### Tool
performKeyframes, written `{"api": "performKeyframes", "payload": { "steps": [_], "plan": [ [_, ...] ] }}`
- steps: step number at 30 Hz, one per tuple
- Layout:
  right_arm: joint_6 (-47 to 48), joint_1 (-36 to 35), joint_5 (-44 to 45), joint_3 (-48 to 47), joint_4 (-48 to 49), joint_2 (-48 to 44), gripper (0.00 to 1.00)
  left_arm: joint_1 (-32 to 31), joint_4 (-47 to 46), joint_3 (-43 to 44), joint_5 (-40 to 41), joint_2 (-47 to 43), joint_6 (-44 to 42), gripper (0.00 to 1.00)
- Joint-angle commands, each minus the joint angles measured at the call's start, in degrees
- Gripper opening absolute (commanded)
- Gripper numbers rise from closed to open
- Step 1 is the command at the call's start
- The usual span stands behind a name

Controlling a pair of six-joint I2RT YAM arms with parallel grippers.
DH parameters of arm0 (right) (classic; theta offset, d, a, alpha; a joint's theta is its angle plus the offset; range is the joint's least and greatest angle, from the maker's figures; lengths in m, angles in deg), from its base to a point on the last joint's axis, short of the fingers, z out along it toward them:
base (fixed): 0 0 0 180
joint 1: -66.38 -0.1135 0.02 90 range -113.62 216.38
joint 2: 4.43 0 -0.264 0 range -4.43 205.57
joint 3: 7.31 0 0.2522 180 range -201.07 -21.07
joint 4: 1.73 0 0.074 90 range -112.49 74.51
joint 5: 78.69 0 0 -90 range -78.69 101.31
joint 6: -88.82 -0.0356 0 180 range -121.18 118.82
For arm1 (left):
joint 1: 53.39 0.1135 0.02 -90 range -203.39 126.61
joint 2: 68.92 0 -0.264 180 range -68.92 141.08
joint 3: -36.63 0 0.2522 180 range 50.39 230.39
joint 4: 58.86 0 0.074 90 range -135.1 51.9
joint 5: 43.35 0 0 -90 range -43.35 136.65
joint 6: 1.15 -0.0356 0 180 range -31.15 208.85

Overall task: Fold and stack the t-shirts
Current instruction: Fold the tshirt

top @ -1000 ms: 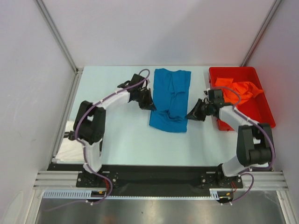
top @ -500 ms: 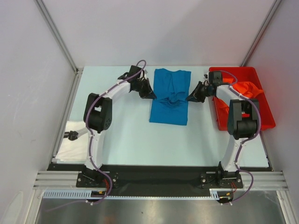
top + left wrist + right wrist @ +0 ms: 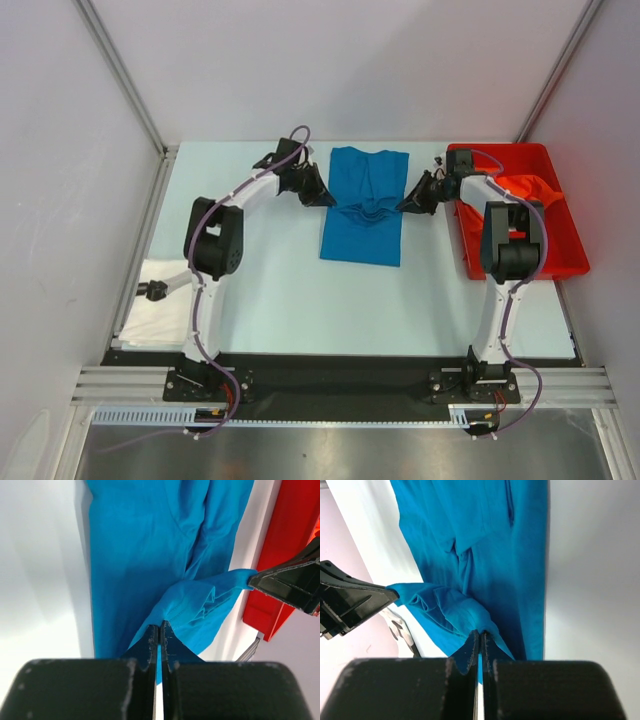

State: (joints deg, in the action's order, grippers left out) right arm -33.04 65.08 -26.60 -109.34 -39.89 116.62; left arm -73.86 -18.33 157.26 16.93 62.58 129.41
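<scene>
Two pinches hold the blue t-shirt (image 3: 362, 235): the left hand (image 3: 319, 194) and the right hand (image 3: 405, 206) are each clamped shut on a gathered side fold. Both have carried it farther toward the back wall than a second ago, shortening the cloth. It lies mid-worktop (image 3: 280, 300), its long axis running from the arms to the back wall. An orange t-shirt (image 3: 525, 188) lies in the red bin (image 3: 556, 242).
</scene>
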Motion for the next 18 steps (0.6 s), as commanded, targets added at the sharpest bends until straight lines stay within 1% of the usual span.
{"api": "performKeyframes", "payload": {
  "steps": [1, 2, 5, 7, 9, 10, 11, 12, 13, 14, 15, 16, 17, 18],
  "plan": [
    [0.4, 0.3, -1.3, -3.9, -0.6, 1.5, 0.00, 0.6, -1.9, 3.7, -1.5, 1.8, 1.8, 0.01],
    [0.2, 0.4, -1.4, -4.2, -0.6, 1.6, 0.00, 0.6, -1.7, 3.8, -1.4, 1.9, 1.7, 0.01],
    [0.0, 0.5, -1.1, -5.1, -0.8, 2.4, 0.00, 0.8, -1.8, 4.1, -1.4, 2.5, 2.1, 0.05],
    [0.1, 0.7, -0.8, -5.7, -1.5, 2.8, 0.00, 0.8, -1.0, 5.3, -1.2, 3.1, 2.0, 0.13],
    [0.3, 0.9, -0.3, -6.1, -1.7, 3.2, 0.04, 0.8, 2.1, 6.8, 0.0, 4.5, 1.4, 0.16],
    [0.9, 0.9, -0.2, -6.5, -1.9, 3.5, 0.06, 0.8, 4.2, 9.0, 1.1, 4.8, -0.1, 0.20],
    [1.4, 0.9, 0.1, -7.0, -2.2, 4.3, 0.13, 0.8, 6.4, 10.4, 5.5, 5.2, -1.0, 0.23],
    [1.9, 0.9, 0.9, -7.9, -2.8, 4.9, 0.20, 0.8, 10.5, 11.6, 7.7, 5.3, -2.0, 0.31],
    [4.1, 0.9, 1.6, -10.6, -4.9, 5.5, 0.30, 0.8, 12.2, 13.7, 12.9, 5.0, -4.1, 0.37],
    [5.6, 0.9, 4.7, -12.6, -7.2, 7.1, 0.36, 0.8, 13.8, 14.7, 15.2, 4.1, -5.2, 0.45],
    [7.3, 0.9, 7.0, -14.8, -10.0, 7.6, 0.40, 0.7, 16.0, 15.6, 17.7, 3.2, -6.4, 0.48],
    [11.3, 0.9, 9.8, -20.0, -15.9, 8.0, 0.46, 0.3, 16.8, 16.6, 20.0, 2.0, -9.2, 0.52],
    [12.9, 0.9, 15.8, -21.8, -18.5, 8.1, 0.49, 0.1, 17.3, 16.8, 24.2, 1.0, -10.7, 0.56],
    [14.4, 0.9, 18.0, -23.2, -21.4, 7.2, 0.52, -0.2, 17.1, 16.4, 25.0, -1.8, -12.1, 0.62]
  ]
}}
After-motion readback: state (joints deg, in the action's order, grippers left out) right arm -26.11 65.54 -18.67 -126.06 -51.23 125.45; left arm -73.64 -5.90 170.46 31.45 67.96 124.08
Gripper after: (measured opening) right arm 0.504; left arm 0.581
